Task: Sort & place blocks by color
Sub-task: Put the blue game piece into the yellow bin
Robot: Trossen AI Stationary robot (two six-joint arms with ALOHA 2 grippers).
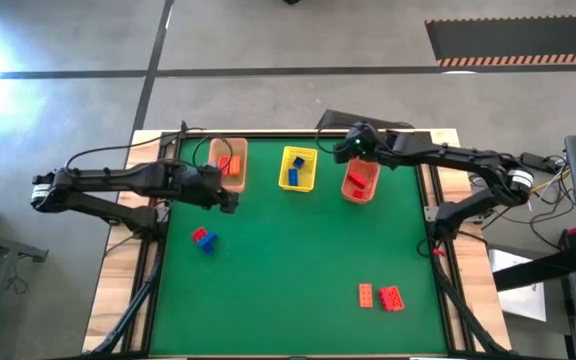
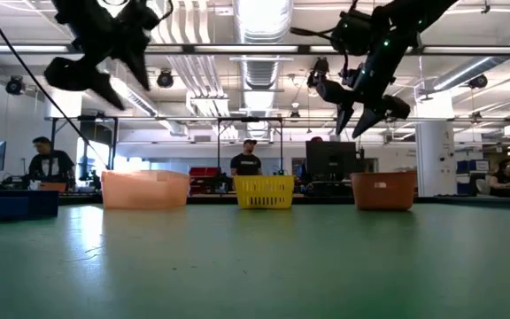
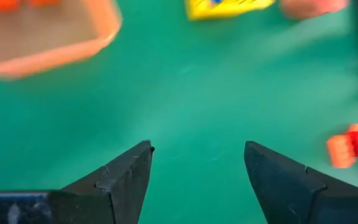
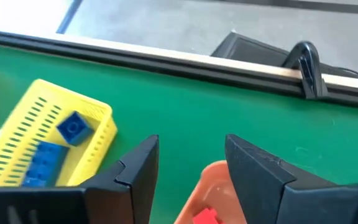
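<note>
My left gripper is open and empty, above the green table just near of the orange basket, which holds orange blocks. My right gripper is open and empty too, above the far end of the red-orange basket, where a red block lies. The yellow basket holds blue blocks. A red and a blue block lie together left of the table's middle. An orange block and a red block lie near the near right corner.
The three baskets stand in a row along the far edge of the green table. A black rail and a clamp run along the far edge behind them. People and desks show in the room beyond the table in the low view.
</note>
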